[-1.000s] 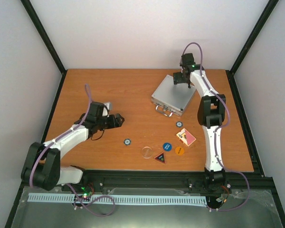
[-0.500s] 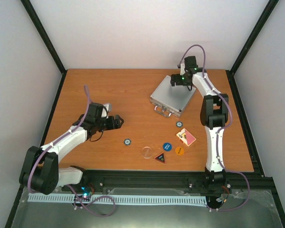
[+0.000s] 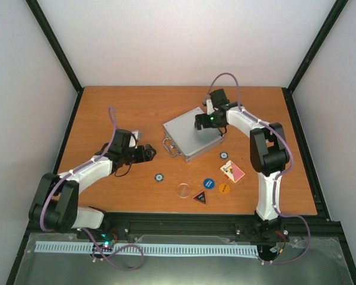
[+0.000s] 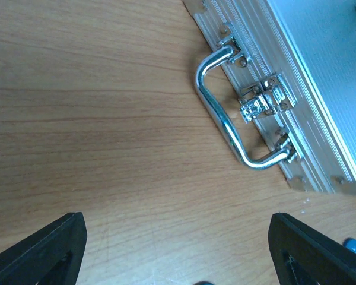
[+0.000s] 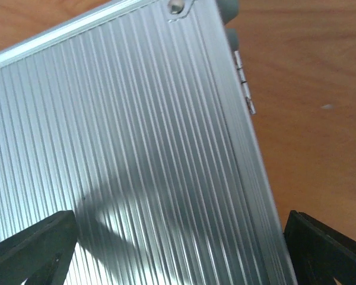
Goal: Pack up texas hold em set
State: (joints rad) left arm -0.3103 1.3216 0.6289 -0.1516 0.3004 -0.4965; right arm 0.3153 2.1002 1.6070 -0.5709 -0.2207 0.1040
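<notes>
The silver ribbed case [image 3: 188,136] lies shut in the middle of the table, and its chrome handle [image 3: 170,146] points at my left gripper. My right gripper [image 3: 203,121] is open and low over the case's back right part. In the right wrist view the lid [image 5: 136,148] fills the frame, and the right gripper [image 5: 178,255] has one finger above the lid and the other past the hinged edge. My left gripper [image 3: 149,152] is open over bare wood. From the left wrist view the left gripper [image 4: 178,249] faces the handle [image 4: 225,113] and latch [image 4: 264,98].
Loose pieces lie at the front right of the case: two small chips [image 3: 159,177] [image 3: 224,155], a red-backed card deck [image 3: 232,172], a blue round button [image 3: 209,183], an orange one [image 3: 224,188], a clear disc [image 3: 183,190] and a triangular button [image 3: 200,196].
The case has slid left and nearer along the table and turned a little, with my right gripper travelling left on it. My left arm has barely moved.
</notes>
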